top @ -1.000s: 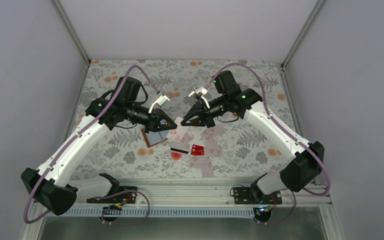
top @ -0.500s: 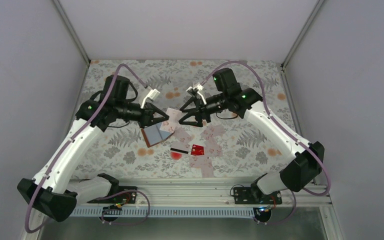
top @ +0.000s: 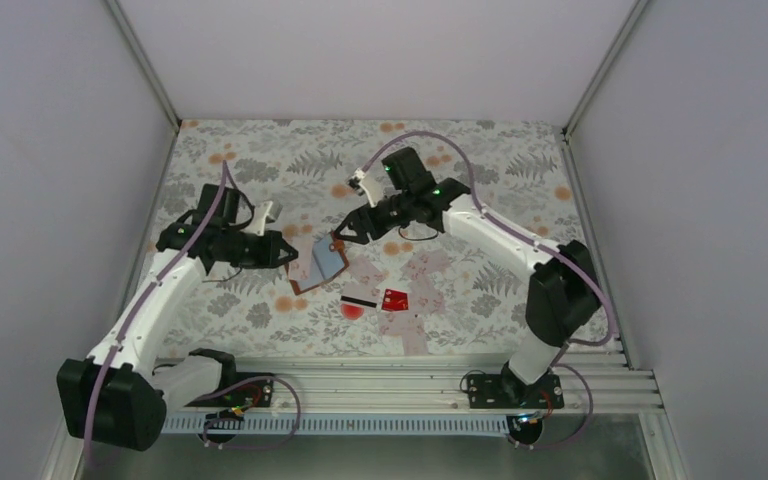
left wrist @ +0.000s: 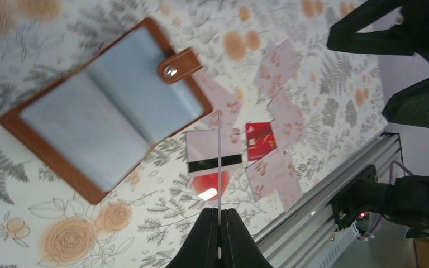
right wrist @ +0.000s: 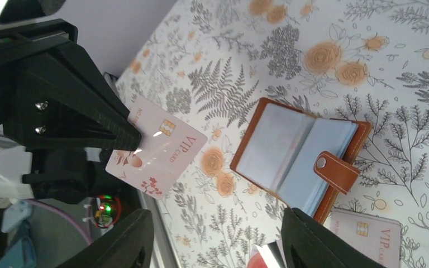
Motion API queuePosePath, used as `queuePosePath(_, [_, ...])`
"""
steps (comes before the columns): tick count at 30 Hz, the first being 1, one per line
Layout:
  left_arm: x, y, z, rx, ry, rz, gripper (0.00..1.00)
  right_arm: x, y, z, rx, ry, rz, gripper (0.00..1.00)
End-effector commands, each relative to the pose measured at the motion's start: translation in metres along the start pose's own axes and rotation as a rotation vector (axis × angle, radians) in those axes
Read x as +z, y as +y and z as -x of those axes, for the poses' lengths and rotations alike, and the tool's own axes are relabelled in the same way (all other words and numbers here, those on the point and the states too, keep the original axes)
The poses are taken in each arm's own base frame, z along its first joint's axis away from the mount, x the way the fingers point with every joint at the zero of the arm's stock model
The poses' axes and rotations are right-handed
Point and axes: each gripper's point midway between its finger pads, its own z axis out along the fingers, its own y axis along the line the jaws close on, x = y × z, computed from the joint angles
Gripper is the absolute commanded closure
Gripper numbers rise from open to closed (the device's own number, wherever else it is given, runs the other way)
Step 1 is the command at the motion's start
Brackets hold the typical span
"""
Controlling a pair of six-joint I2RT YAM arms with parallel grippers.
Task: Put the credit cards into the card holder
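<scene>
**Progress.** No card could be seen in the pockets of the wallet, which lay open and flat on the table between the two arms. The left claw was clamped on one pale card by its edge and held it in the air, above the wallet's left half. The right claw hung above the wallet's far right edge with its fingers apart and nothing between them.

The remaining cards lay loose on the table to the right of the wallet:
- a striped card, partly over a round red spot;
- a red card, just beside the striped one;
- several pale cards, some overlapping.

By this view the task was at an early stage: the first insertion was not yet done, and every loose card was left to pick up.

**Edges and clearance.** The wallet's strap stuck out past its right edge, toward the nearest pale card. A pocket mouth could not be made out. The two claws stood near each other across the wallet, so room there was tight. Open table lay on the far side and to the left. The rail bounded the near side, close behind the loose cards.
</scene>
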Motion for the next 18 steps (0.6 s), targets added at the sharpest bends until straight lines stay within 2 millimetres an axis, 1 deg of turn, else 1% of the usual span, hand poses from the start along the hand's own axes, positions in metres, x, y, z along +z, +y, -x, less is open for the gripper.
queuePosePath(1, [0.019, 0.029, -0.011, -0.166, 0.016, 0.05, 0.98, 0.023, 0.003, 0.018, 0.014, -0.027, -0.026, 0.45])
queuePosePath(3, [0.033, 0.04, -0.019, -0.248, 0.03, 0.045, 0.98, 0.038, 0.0, 0.017, 0.011, -0.006, -0.026, 0.49])
queuePosePath(5, [0.044, 0.05, -0.019, -0.296, 0.032, 0.05, 0.98, 0.05, -0.007, 0.019, 0.022, 0.007, -0.046, 0.57])
queuePosePath(7, [0.053, 0.06, -0.019, -0.332, 0.045, 0.061, 0.98, 0.059, -0.02, 0.02, 0.044, 0.021, -0.082, 0.63])
queuePosePath(9, [0.061, 0.068, -0.017, -0.365, 0.055, 0.065, 0.98, 0.069, -0.03, 0.02, 0.057, 0.034, -0.102, 0.68])
queuePosePath(12, [0.071, 0.075, -0.007, -0.389, 0.059, 0.062, 0.98, 0.082, -0.036, 0.02, 0.061, 0.053, -0.083, 0.74])
queuePosePath(15, [0.082, 0.082, -0.001, -0.41, 0.08, 0.057, 0.98, 0.095, -0.045, 0.014, 0.072, 0.09, -0.076, 0.79])
queuePosePath(18, [0.092, 0.087, 0.003, -0.421, 0.099, 0.045, 0.98, 0.105, -0.059, 0.004, 0.081, 0.124, -0.1, 0.83])
